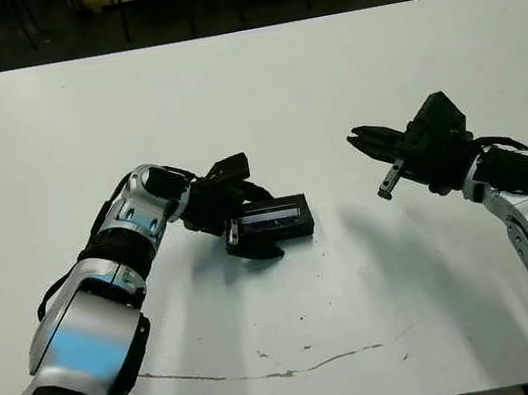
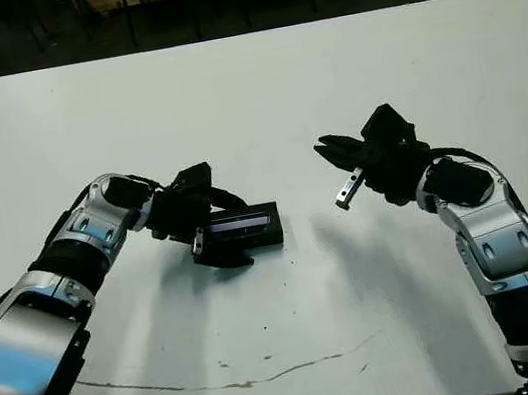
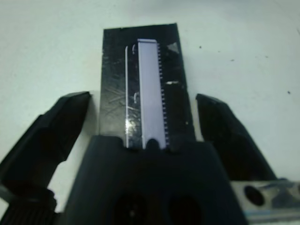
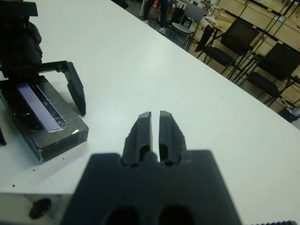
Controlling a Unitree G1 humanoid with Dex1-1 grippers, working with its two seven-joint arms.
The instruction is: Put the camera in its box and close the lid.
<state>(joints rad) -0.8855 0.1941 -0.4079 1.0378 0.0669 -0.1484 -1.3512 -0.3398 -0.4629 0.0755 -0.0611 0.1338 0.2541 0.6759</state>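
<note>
Nearest the robot, the white table (image 1: pixel 257 97) carries a thin brown crack-like line (image 1: pixel 273 370) running left to right close to its near edge. Farther in, left of the table's middle, the small black rectangular box (image 1: pixel 273 223) lies flat with its long side running left to right, and the flat black lid (image 3: pixel 143 89) with its glossy pale greyish stripe sits on top of it, covering it, so that nothing of the inside shows. Whether the camera is within cannot be told from any view. The left gripper (image 1: pixel 244 216), two black fingers on a silver and black arm, reaches in from the left and straddles the left end of the closed box; in the left wrist view one finger (image 3: pixel 51 136) stands on each long side of the box with pale table showing between finger and wall, so the pincer is spread and grips nothing. To the right, well apart from the box, the right gripper (image 1: pixel 372 161) hangs above bare table, pointing left toward the box; in the right wrist view its two black fingers (image 4: pixel 140 133) lie side by side with only a thin slit between them, clenched on nothing. Beyond the far edge of the table lies dark floor with black chairs (image 4: pixel 234 42).
</note>
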